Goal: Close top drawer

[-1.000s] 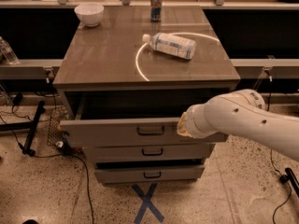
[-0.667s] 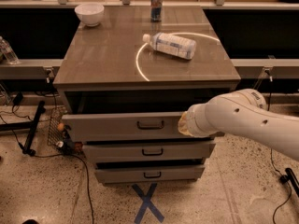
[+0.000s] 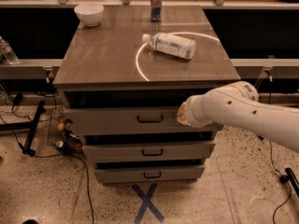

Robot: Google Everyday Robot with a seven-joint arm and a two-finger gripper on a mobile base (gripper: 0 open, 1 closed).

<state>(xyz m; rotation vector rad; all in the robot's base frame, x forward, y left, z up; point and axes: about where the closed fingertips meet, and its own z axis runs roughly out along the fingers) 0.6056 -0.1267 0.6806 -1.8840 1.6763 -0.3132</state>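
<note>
The top drawer (image 3: 112, 120) is a wide grey wood-grain drawer with a small black bar handle (image 3: 150, 119) at its centre. It stands out only slightly from the cabinet, with a dark gap above its front. My white arm reaches in from the right, and my gripper (image 3: 183, 114) is at the drawer front, right of the handle. Its fingers show at the end of the arm's wrist. Two shorter grey drawers (image 3: 149, 151) sit below, each sticking out a little.
On the cabinet top (image 3: 103, 55) lie a plastic bottle (image 3: 169, 45) on its side, a white bowl (image 3: 88, 13) and an upright can (image 3: 156, 3). Cables and a small wire basket (image 3: 60, 129) sit on the floor at left. A blue tape cross (image 3: 147, 202) marks the floor in front.
The top drawer has slid inward toward the cabinet, and my arm has moved in with it. The camera still shows the cabinet from the same distance.
</note>
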